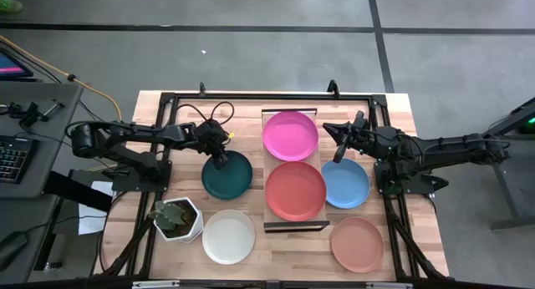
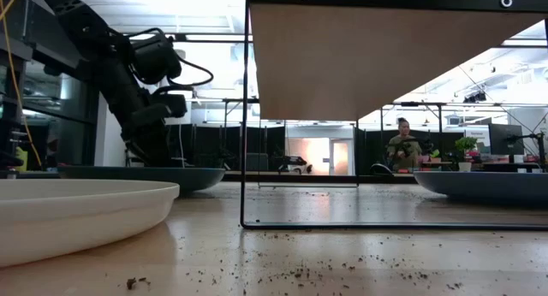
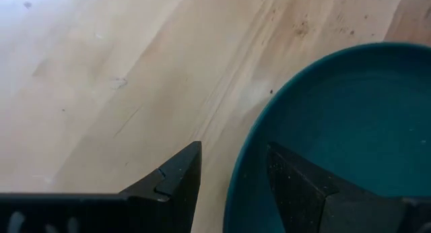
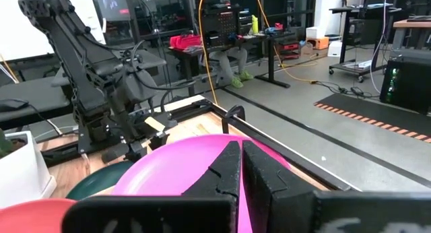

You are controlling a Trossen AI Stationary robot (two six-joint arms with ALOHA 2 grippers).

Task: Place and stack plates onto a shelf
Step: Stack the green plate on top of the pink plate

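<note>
Spanning the middle of the butcher-block tabletop point(image 1: 167, 105), the shelf point(image 1: 294, 226) already carrying the magenta pink plate point(image 1: 290, 135) at its 12 o'clock end and the coral red plate point(image 1: 295, 190) at its 6 o'clock end. Ringing it, clockwise: light blue plate point(image 1: 345, 183) at 3 o'clock, salmon tan plate point(image 1: 357, 244) at 5, white plate point(image 1: 228, 236) at 7, dark teal plate point(image 1: 226, 175) at 9.

Straddling the teal plate's 11 o'clock rim, left gripper point(image 1: 219, 157) with fingers parted, one inside the rim and one outside, not yet closed, as seen in the left wrist view. Judged best: lowering until the rim sits deep between the pads, pinching squarely, then lifting level before carrying toward the pink or red plate, so the shallow dish does not tip or slide out.

Hovering near the blue plate's 11 o'clock edge, right gripper point(image 4: 241, 167) with fingers pressed together on nothing, waiting.

Cut off in the low view: most of the teal plate behind the white one, and the shelf top. Barely readable there: a distant person in the room. Standing at 8 o'clock, a white hexagonal plant pot point(image 1: 177, 220).
</note>
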